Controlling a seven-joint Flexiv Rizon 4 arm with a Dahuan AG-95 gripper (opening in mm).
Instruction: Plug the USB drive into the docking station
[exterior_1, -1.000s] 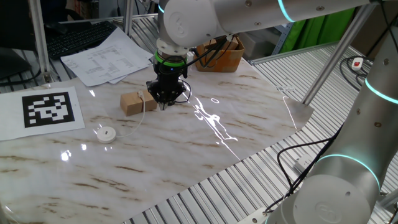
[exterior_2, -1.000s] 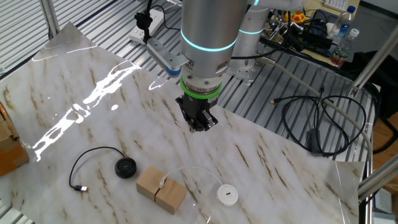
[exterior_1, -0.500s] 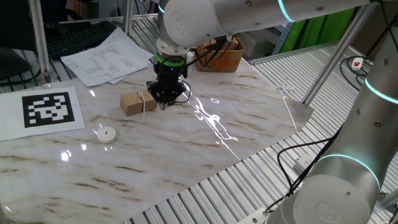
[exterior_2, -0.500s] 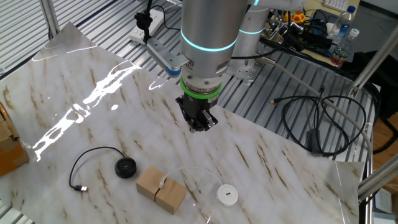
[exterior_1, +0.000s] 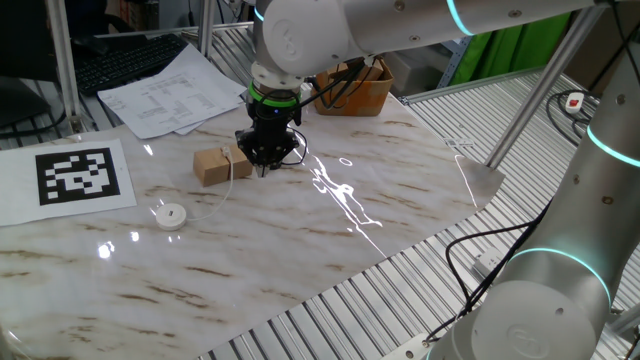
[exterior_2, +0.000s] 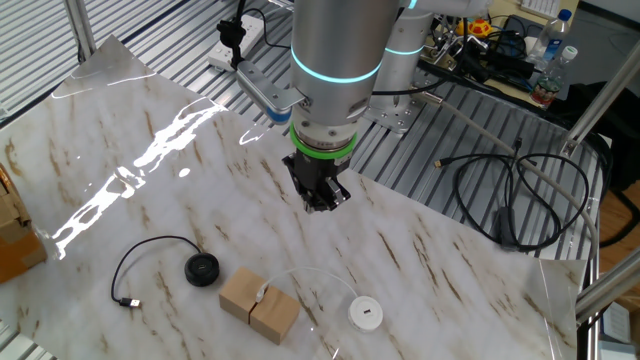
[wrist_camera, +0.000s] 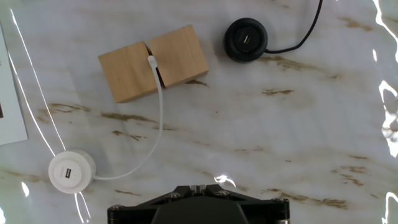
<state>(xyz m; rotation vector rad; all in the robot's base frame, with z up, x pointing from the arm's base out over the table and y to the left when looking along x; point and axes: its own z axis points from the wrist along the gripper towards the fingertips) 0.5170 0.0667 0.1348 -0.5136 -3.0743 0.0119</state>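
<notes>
The docking station is a small white round puck (wrist_camera: 72, 171) with a USB slot on top. A thin white cable runs from it to a split wooden block (wrist_camera: 153, 62). It also shows in one fixed view (exterior_1: 172, 215) and the other fixed view (exterior_2: 365, 313). A black round puck (wrist_camera: 246, 39) with a black cable lies beside the block. My gripper (wrist_camera: 198, 186) hangs above the marble table (exterior_1: 300, 250), to the right of the block (exterior_1: 222, 164), with its jaws together. No USB drive shows in any view.
A printed marker sheet (exterior_1: 78, 175) and loose papers (exterior_1: 170, 90) lie at the table's left and back. A brown basket (exterior_1: 352, 88) stands behind the arm. The black cable ends in a loose plug (exterior_2: 122, 302). Coiled black cables (exterior_2: 520, 200) lie off the table.
</notes>
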